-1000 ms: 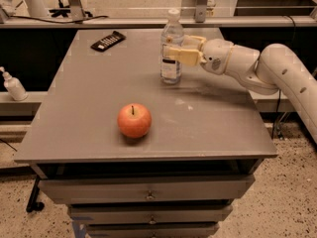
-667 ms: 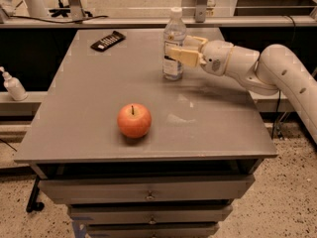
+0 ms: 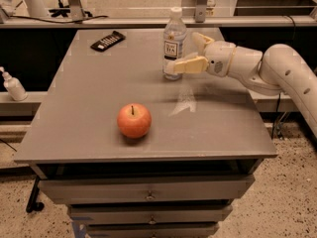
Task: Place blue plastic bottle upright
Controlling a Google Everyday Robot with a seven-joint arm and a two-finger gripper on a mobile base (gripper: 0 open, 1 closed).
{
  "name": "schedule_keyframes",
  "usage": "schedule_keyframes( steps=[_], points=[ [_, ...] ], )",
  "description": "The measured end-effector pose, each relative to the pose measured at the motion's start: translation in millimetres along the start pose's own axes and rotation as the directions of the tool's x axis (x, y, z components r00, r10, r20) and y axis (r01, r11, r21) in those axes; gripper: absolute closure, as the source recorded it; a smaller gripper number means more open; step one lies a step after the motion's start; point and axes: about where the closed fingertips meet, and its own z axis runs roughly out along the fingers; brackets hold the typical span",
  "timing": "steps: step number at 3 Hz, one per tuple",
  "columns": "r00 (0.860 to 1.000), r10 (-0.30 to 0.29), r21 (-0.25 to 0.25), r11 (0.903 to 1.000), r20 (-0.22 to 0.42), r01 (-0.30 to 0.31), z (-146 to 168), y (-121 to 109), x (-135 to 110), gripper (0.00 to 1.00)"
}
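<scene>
Lab: claw (image 3: 184, 52) over gray drawer workbench (image 3: 99, 108)

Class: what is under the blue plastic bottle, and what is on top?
The bottle stands on the grey table; a white cap is on top. The open gripper beside it hides part of its base.

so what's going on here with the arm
The robot's arm reaches in from the right, and its gripper is at the blue plastic bottle, fingers spread to either side of its lower half. The bottle stands upright near the middle of the table. A red apple sits near the front, and a black remote lies at the far left.
</scene>
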Motion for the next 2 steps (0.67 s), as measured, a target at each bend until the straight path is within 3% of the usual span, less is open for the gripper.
schedule_keyframes(
  steps=[1, 2],
  points=[
    [0.998, -0.04, 0.009, 0.9991, -0.049, 0.04, -17.7, -3.8, 1.9, 0.0],
    [0.988, -0.083, 0.043, 0.9951, -0.132, 0.089, -62.9, -18.4, 8.9, 0.0]
  ],
)
